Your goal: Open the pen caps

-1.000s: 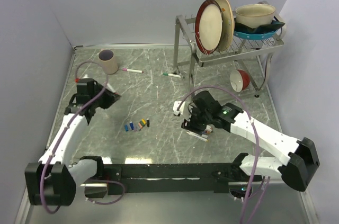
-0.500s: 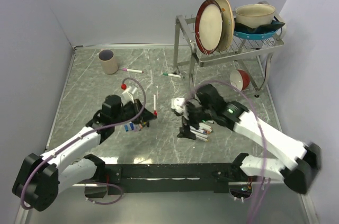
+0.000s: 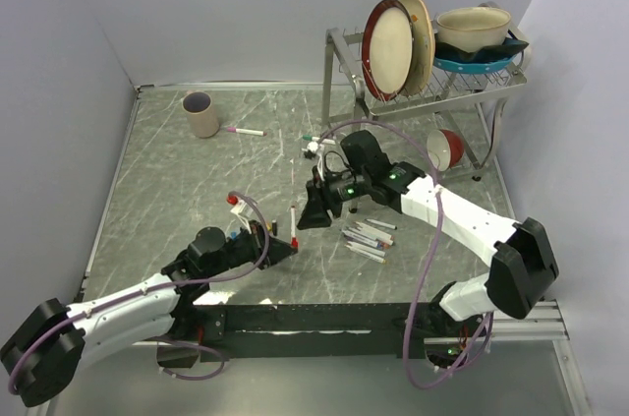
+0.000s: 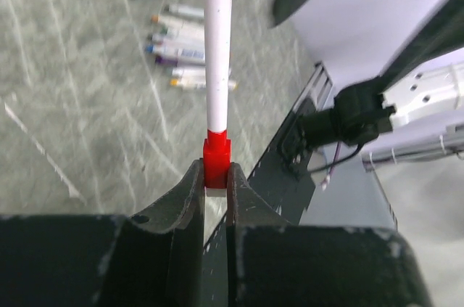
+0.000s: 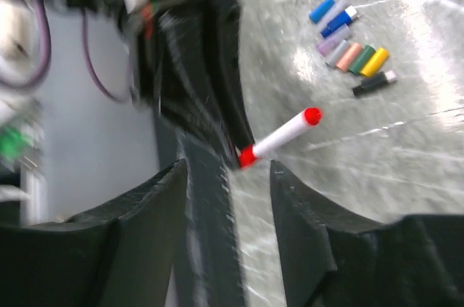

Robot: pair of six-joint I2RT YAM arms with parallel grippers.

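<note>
A grey marbled table fills the scene, with two robot arms reaching in from its near edge. The left gripper is near the middle of the table, its two dark fingers squeezed almost together on the red cap at the near end of a thin white marker pen. The pen points away from that gripper, toward the far side.

The right gripper is just beside the pen's free end. Its fingers stand apart and hold nothing. Seen from its own wrist, the pen shows in the gap between them, clear of both.

A row of loose pen caps, short plastic cylinders in blue, lilac, salmon, green, yellow and black, lies on the table just left of the held pen. A cluster of white pens with coloured tips lies to its right.

A beige cup stands far left. A metal dish rack holding plates stands far right.
</note>
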